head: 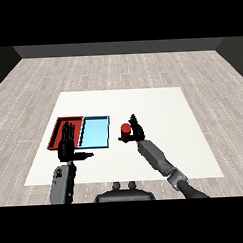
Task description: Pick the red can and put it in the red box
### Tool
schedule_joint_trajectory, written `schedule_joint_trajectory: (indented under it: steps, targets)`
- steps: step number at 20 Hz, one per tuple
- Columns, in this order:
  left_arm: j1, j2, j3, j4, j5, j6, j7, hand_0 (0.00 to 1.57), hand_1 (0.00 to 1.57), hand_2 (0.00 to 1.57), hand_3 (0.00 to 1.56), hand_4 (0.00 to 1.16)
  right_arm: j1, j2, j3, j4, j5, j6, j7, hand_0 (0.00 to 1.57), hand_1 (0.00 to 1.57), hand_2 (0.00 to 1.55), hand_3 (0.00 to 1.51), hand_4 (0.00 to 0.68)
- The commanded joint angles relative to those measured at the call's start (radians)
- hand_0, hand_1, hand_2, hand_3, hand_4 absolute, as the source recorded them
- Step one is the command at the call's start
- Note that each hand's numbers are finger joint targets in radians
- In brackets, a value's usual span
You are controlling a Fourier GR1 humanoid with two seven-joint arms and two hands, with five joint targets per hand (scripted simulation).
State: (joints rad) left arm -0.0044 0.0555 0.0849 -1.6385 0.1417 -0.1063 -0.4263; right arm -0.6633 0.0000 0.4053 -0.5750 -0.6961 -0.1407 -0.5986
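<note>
The red can (125, 130) stands upright on the white table (158, 107), just right of the light blue tray (95, 131). My right hand (136, 130) is against the can's right side, fingers pointing up behind it and thumb reaching under its front; the fingers look nearly straight, not curled round it. The red tray (59, 130) lies at the far left beside the blue one. My left hand (67, 145) is open, fingers straight and spread over the red tray's near half, thumb pointing right.
The two trays touch side by side at the table's left. The table's near edge (121, 181) runs across both forearms. Wooden floor surrounds the table.
</note>
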Motion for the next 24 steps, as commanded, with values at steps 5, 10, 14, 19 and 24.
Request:
schedule_joint_trajectory:
  steps: [5,10,14,19,24]
  targets:
    - [0.040,-0.040,-0.059,0.003,-0.046,0.002,-0.059,0.00,0.00,0.00,0.00,0.00,-0.044,0.000,0.026,0.042,-0.051,0.006,-0.008,0.00,0.00,0.00,0.00,0.000]
    - [0.009,-0.031,-0.028,0.053,-0.034,0.006,-0.066,0.00,0.00,0.00,0.00,0.00,-0.035,0.000,0.053,-0.006,-0.046,-0.035,0.042,0.00,0.00,0.00,0.00,0.000]
    - [0.026,-0.009,-0.012,-0.043,0.017,-0.012,0.013,0.00,0.00,0.00,0.00,0.00,-0.081,0.000,0.067,0.115,-0.084,0.015,-0.022,0.00,0.00,0.00,0.00,0.000]
    - [0.085,-0.033,-0.059,-0.122,-0.019,0.011,0.026,0.00,0.00,0.00,0.00,0.00,-0.099,0.000,0.130,0.130,-0.166,-0.026,-0.015,0.00,0.00,0.00,0.00,0.000]
    - [0.034,0.006,0.011,-0.013,0.029,-0.031,-0.020,0.00,0.00,0.00,0.00,0.00,-0.085,0.000,0.218,0.065,-0.193,-0.201,-0.003,1.52,1.52,1.50,1.46,0.493]
